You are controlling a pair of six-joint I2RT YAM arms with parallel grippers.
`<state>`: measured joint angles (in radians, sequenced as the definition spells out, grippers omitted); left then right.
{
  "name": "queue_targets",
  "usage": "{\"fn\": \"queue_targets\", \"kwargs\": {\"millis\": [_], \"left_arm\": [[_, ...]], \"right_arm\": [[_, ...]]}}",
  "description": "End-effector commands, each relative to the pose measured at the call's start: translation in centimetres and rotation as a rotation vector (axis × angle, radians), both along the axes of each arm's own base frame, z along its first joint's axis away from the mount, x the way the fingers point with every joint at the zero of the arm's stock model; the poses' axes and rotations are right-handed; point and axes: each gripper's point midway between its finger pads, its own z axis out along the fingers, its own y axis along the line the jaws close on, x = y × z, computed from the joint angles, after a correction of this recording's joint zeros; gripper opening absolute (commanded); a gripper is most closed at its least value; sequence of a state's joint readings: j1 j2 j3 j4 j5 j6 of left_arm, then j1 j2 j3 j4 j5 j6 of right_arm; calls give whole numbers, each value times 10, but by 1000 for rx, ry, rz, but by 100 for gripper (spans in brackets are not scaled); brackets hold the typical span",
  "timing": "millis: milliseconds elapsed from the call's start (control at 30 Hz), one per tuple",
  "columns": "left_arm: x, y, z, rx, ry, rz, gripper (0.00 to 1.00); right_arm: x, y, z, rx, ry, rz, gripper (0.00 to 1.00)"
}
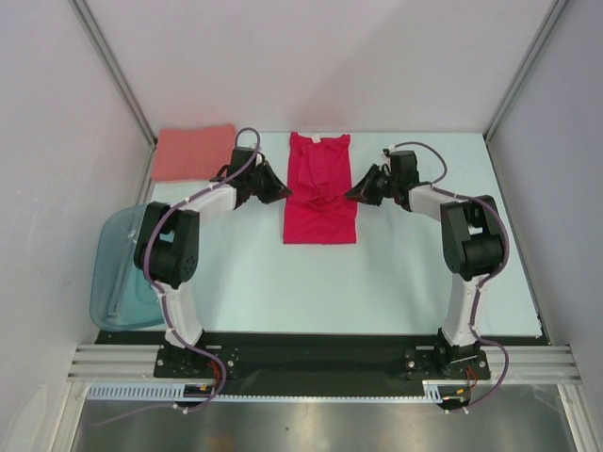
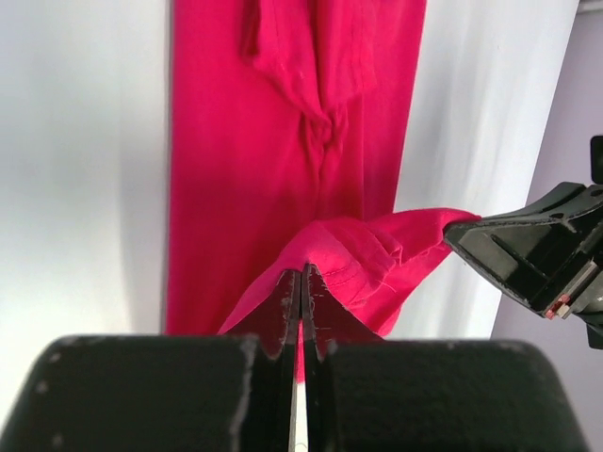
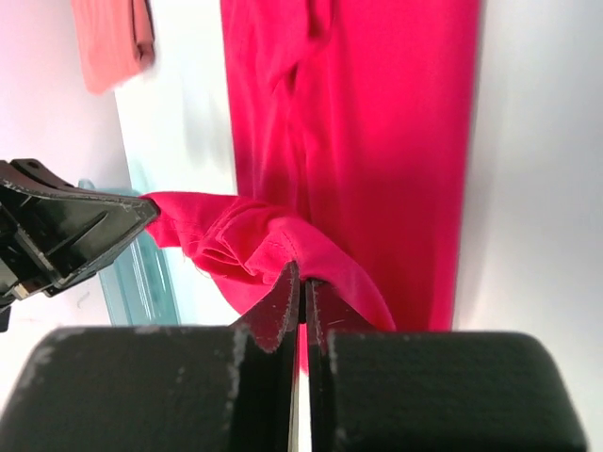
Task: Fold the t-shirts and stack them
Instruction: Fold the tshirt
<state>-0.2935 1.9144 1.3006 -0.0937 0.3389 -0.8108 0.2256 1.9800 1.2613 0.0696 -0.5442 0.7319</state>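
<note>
The crimson-red t-shirt [image 1: 320, 212] lies in the middle of the table as a long narrow strip, collar at the far end. My left gripper [image 1: 283, 191] is shut on its left edge at mid-length, with red cloth pinched between the jaws in the left wrist view [image 2: 301, 275]. My right gripper [image 1: 353, 195] is shut on the right edge opposite it [image 3: 303, 273]. The cloth [image 2: 377, 254] is lifted and bunched between the two grippers. The salmon-pink t-shirt [image 1: 193, 151] lies folded at the far left corner.
A translucent teal tub [image 1: 122, 268] stands at the table's left edge beside the left arm. White walls and metal frame posts enclose the table on three sides. The pink shirt [image 3: 111, 38] and the tub [image 3: 141, 278] also show in the right wrist view.
</note>
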Motion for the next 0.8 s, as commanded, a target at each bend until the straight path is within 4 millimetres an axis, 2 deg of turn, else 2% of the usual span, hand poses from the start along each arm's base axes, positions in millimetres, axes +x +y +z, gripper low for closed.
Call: {"fn": "queue_targets", "kwargs": {"millis": [0,67,100,133,167,200,500,567,600,633,667,700,733,767], "left_arm": [[22,-3,14,-53,-31,-34,0],[30,2,7,-45,-23,-12,0],[32,3,5,-47,-19,-2,0],[33,4,-2,-45,-4,1,0],[36,4,-1,-51,-5,3,0],[38,5,-3,-52,0,8,0],[55,9,-20,-35,44,11,0],[58,11,-21,-24,50,14,8],[60,14,-26,-12,59,21,23],[67,14,-20,-9,38,15,29],[65,20,-23,45,44,-14,31],[74,34,-24,142,23,19,42],[77,41,-19,198,8,19,46],[78,48,-9,248,-8,12,47]], "right_arm": [[23,2,12,40,-43,35,0],[30,0,4,48,-28,41,0],[36,2,9,55,-42,48,0],[38,1,8,63,-40,56,0],[40,0,3,67,-28,56,0],[43,2,6,71,-39,62,0],[54,-1,-8,86,-20,69,1],[56,0,-8,95,-26,83,4],[58,-2,-15,94,-13,86,11],[61,-4,-17,79,-29,96,15],[70,-7,-12,66,-68,104,18],[79,-21,-13,40,-76,88,30],[83,-30,-21,10,-63,84,36],[97,-40,-8,-29,-117,85,39]]}}
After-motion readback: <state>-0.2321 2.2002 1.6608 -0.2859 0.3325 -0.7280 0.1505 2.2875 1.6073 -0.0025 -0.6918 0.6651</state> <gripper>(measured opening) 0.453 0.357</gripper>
